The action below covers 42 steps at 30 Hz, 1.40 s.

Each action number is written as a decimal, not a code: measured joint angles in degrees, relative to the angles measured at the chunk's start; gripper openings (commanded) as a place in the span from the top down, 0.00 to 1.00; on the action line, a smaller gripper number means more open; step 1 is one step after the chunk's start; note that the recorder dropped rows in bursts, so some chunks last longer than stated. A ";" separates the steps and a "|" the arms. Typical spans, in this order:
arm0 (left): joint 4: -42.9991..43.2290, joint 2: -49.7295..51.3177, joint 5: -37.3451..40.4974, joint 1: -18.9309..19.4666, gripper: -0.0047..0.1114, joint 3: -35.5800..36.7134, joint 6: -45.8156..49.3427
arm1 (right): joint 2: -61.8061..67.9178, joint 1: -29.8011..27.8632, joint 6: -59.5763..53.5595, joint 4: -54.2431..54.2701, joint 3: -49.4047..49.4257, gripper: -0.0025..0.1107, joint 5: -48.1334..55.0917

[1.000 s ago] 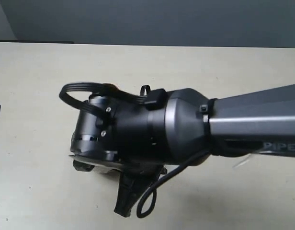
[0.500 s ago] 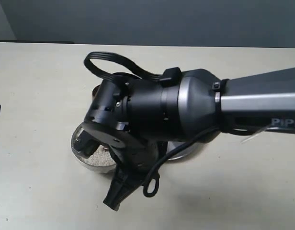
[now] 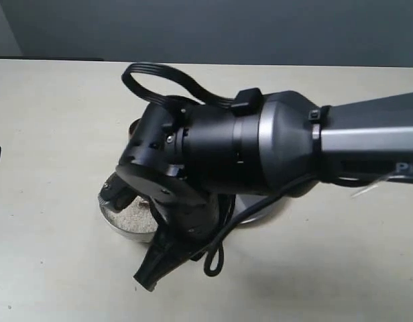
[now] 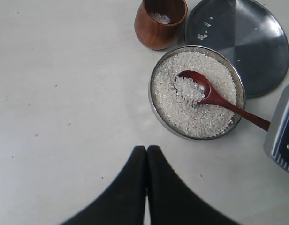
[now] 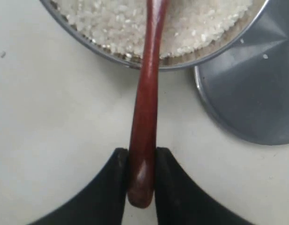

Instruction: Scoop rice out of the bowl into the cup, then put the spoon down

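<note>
Right tool (image 5: 141,153) grips spoon (image 5: 145,93) — head in rice (image 4: 182,115)

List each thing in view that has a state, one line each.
Bowl: upright, full of rice.
Spoon: head in the rice, loaded.
Cup: upright, some grains inside.
Plate: flat, a few grains on it.
Left hand: shut, empty.
Right hand: shut on the spoon.

spoon (image 4: 219,100) resting in rice (image 4: 182,117) in bowl (image 4: 150,93), cup (image 4: 156,30) and plate (image 4: 250,44) just beside bowl
</note>
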 measured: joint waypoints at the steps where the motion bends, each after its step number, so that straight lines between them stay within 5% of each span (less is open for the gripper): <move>1: 0.00 0.00 0.00 0.00 0.96 0.00 0.00 | -0.39 0.00 0.32 0.00 0.00 0.98 -0.16; 19: 0.00 0.00 0.00 0.00 0.96 0.00 0.10 | -4.13 -1.90 8.66 5.13 0.00 0.98 -3.58; 42: 0.00 0.00 0.00 0.00 0.96 0.00 0.10 | -6.87 -7.58 -0.92 18.29 0.00 0.98 -2.52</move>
